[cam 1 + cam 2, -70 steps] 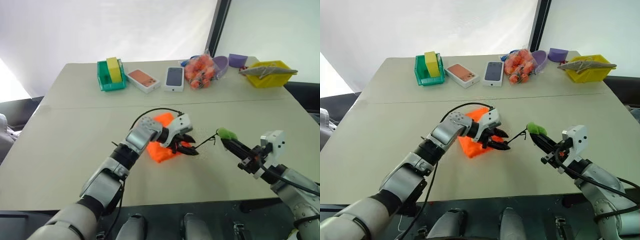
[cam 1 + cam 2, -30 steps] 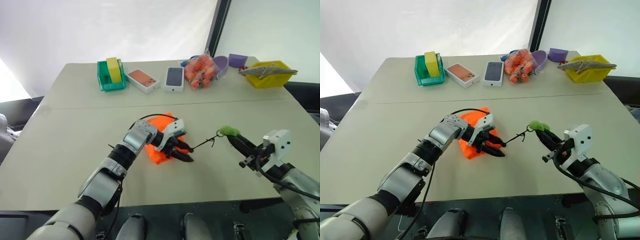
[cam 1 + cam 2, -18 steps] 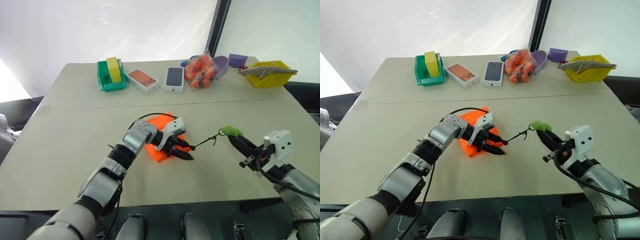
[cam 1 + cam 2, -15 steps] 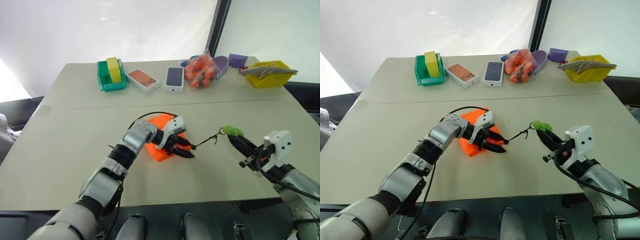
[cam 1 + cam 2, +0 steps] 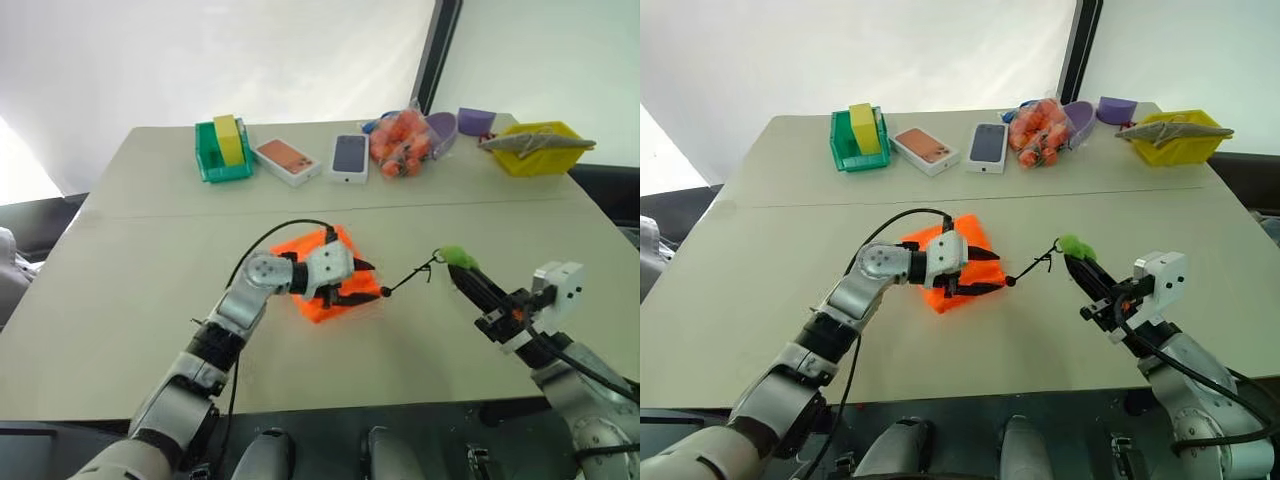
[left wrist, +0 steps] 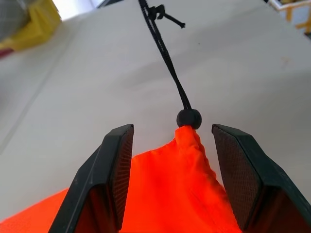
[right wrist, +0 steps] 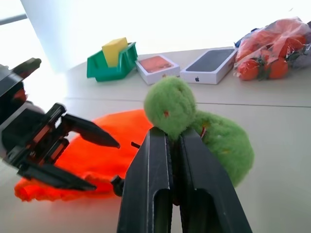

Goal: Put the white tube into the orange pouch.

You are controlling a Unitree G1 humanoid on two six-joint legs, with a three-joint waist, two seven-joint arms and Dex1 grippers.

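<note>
Long pale grey-green table (image 5: pixel 140 300), mid-task. Along its far edge: green plastic bin (image 5: pixel 221 152) holding a yellow block, two phone boxes (image 5: pixel 288 160), clear bag of orange fruit (image 5: pixel 400 140), yellow tray (image 5: pixel 538 147).

Bright orange fabric drawstring pouch (image 5: pixel 330 275) lies flat near table centre, its neck cinched under a black cord stopper (image 6: pixel 188 118). Thin black cord (image 5: pixel 1032 270) runs taut-ish from there toward the right arm.

Left gripper (image 5: pixel 975 287) sits low over the pouch's cord end, its fingers (image 6: pixel 116 167) spread moderately either side of the cinched neck, gripping nothing as far as can be seen.

Right gripper (image 7: pixel 171 141) fully closed, pinching the green fuzzy ball (image 7: pixel 187 114) tied to the cord, held above the table well apart from the pouch.

Small white squeeze tube: cannot locate it on the table; possibly already inside the pouch, can't tell.

Risks, as judged: pulling the cord with the neck unpinned would drag the whole pouch across the table rather than tighten it; a hard tug could slip the ball from the pinch.
</note>
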